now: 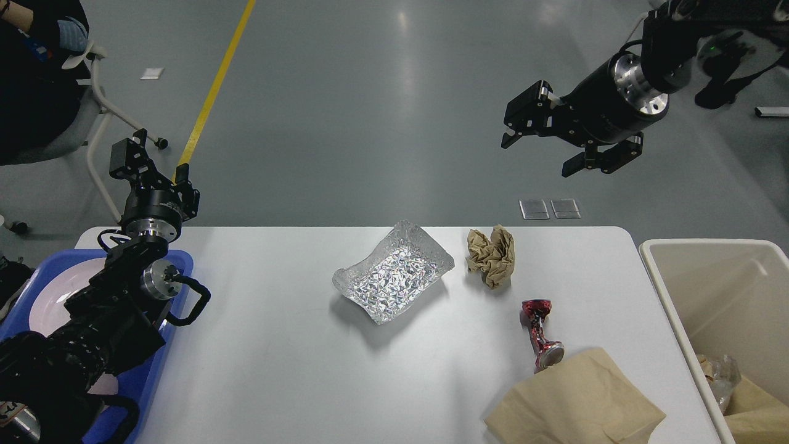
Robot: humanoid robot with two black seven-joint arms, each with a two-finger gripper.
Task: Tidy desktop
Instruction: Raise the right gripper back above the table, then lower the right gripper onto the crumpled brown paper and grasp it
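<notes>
Desk: the desk (pixel 259 345) is a broad, smooth white top with rounded corners, filling the lower middle of the view between a blue tray (pixel 151 385) at its left end and a beige bin (pixel 684 296) off its right edge.
On the desk: a crinkled foil tray (pixel 393 271) near the centre, slightly bent; a crumpled brown paper ball (pixel 491 255) just to its right; a crushed red can (pixel 539 336) lying nearer the front; a flat brown paper sheet (pixel 573 404) at the front edge, touching the can's lower end.
Blue tray: holds a white plate (pixel 52 296), partly hidden by the arm.
Bin: some paper and clear wrapping inside.
Left gripper (pixel 132 154): raised over the desk's far left corner; fingers spread open.
Right gripper (pixel 542 151): high above the floor beyond the desk, fingers spread apart, holding nothing.
</notes>
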